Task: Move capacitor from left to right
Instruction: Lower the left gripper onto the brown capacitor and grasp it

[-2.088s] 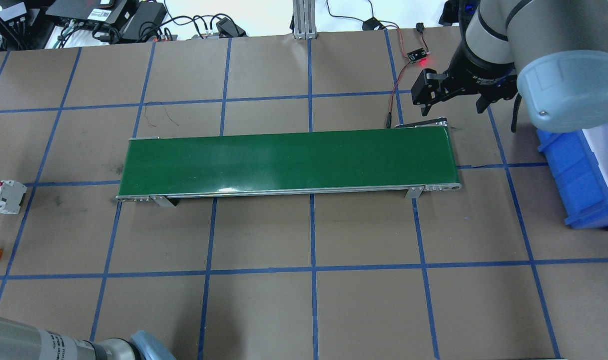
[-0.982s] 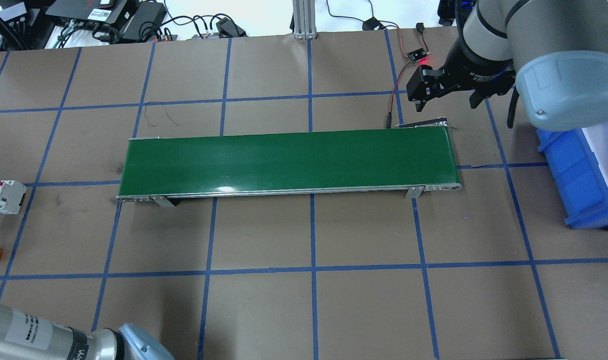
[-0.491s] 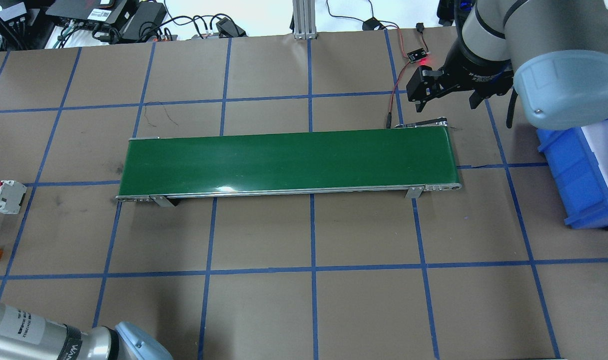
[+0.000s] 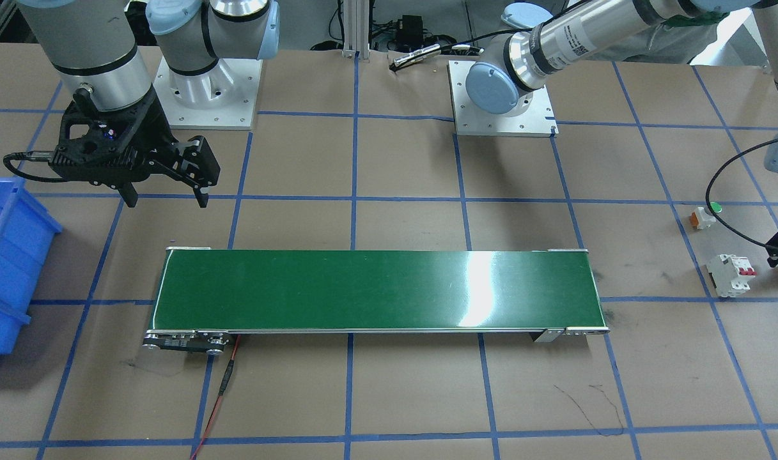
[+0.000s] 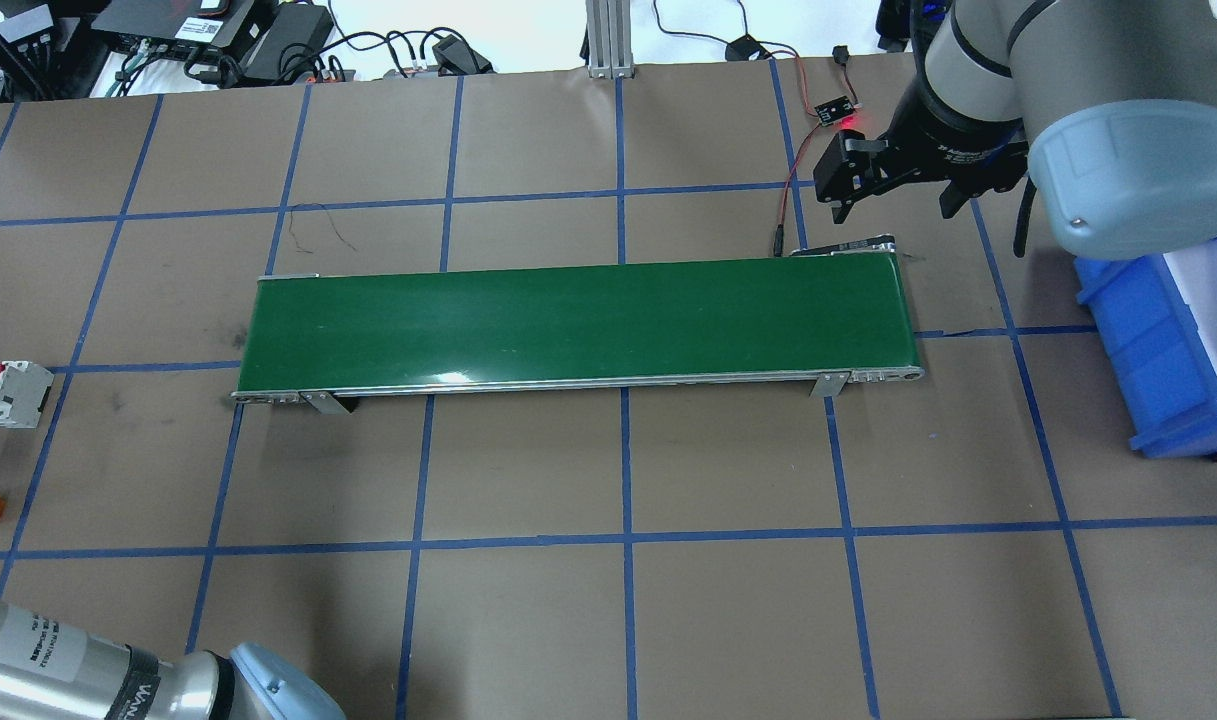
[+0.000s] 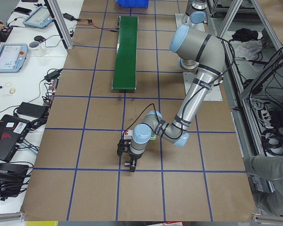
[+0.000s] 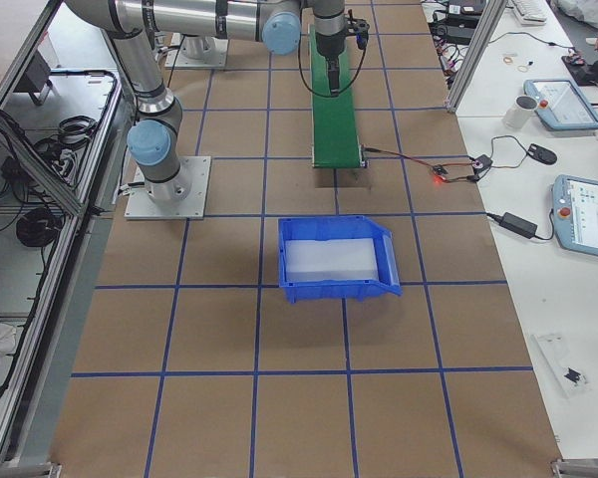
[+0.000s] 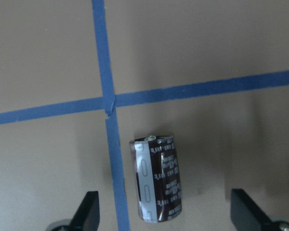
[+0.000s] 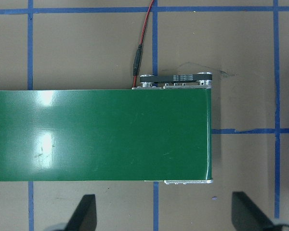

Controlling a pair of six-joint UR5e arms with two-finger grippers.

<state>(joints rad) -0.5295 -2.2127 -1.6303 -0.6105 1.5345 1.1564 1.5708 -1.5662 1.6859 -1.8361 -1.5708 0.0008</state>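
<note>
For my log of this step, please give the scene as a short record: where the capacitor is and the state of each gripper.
capacitor: lying on its side on the table, just beside a blue tape line
left gripper: open, above the capacitor, one finger on each side, not touching it
right gripper: open, holds nothing, near the conveyor belt at its end on the robot's right
blue bin: beyond that same end of the belt
task status: capacitor not yet grasped
</note>
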